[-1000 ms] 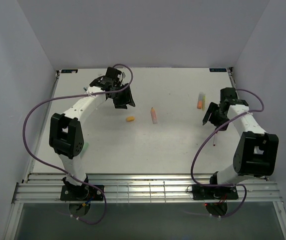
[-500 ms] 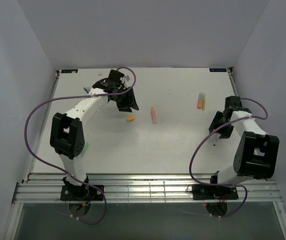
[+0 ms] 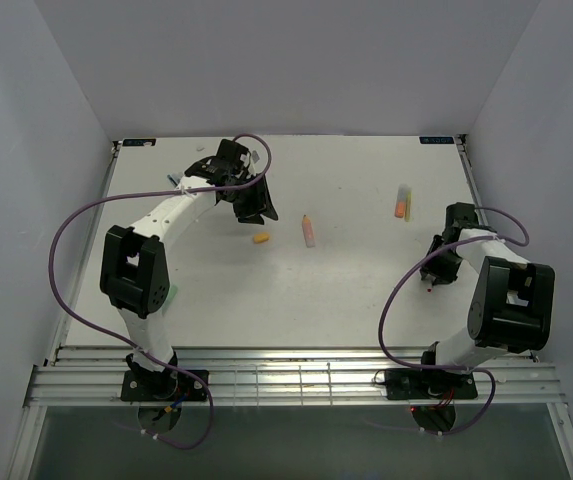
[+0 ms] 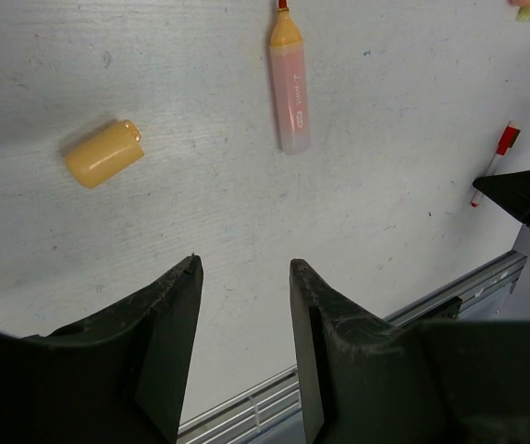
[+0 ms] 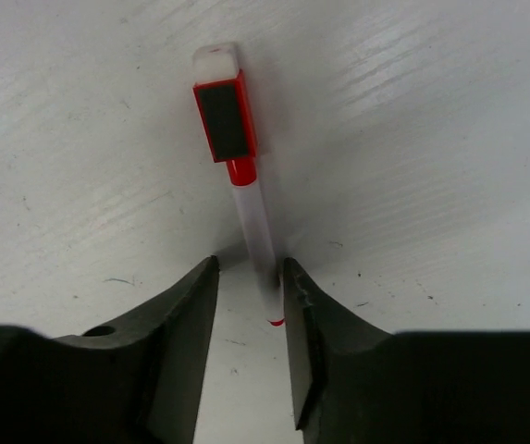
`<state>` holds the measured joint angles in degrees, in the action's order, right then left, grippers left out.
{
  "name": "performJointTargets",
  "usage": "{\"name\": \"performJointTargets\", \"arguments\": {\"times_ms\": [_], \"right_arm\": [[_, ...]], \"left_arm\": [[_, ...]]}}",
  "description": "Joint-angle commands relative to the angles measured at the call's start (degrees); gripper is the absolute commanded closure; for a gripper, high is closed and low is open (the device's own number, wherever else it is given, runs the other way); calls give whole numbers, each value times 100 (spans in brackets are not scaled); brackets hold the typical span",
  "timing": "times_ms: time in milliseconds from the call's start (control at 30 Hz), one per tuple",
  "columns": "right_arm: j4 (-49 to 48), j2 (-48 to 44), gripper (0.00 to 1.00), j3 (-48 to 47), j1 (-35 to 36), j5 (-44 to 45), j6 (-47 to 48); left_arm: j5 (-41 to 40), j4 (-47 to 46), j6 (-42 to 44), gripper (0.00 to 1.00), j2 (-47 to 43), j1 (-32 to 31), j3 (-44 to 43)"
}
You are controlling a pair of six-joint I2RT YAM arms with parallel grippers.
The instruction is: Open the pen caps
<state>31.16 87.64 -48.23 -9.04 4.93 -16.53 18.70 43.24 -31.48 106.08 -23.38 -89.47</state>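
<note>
A slim white pen (image 5: pixel 257 231) with a red cap (image 5: pixel 225 116) lies on the table between the fingers of my right gripper (image 5: pixel 249 268). The pen touches the right finger, and a gap remains at the left finger. In the top view that gripper (image 3: pixel 434 272) is low at the right side. My left gripper (image 4: pixel 244 268) is open and holds nothing. It hovers near a loose orange cap (image 4: pixel 104 154) and an uncapped pink highlighter (image 4: pixel 289 88). The same cap (image 3: pixel 261 238) and highlighter (image 3: pixel 308 230) lie mid-table.
Yellow and orange highlighters (image 3: pixel 403 200) lie at the back right. A small teal item (image 3: pixel 173 181) shows beside the left arm's forearm. The metal rail (image 3: pixel 296 375) runs along the near table edge.
My right gripper came down toward the near edge over the red-capped pen, and its jaws narrowed around it. The left gripper shifted slightly right, then held still.
</note>
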Motion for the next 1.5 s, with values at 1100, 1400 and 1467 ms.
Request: {"name": "performJointTargets", "arguments": {"times_ms": [1100,1400,1467], "right_arm": [[31,658,92,-2789,3426,-3156,-790],[-242,693,92,-2771,3558,-3472,-1018],[-294,693,92,-2789,3611,-3525,-1088]], "left_arm": [[1276,-721,-1281,27,422,-510,-792],[1233,-817,-1369,27,404,-668,-607],[1259,-835,-1404,28,466,-686,-624]]}}
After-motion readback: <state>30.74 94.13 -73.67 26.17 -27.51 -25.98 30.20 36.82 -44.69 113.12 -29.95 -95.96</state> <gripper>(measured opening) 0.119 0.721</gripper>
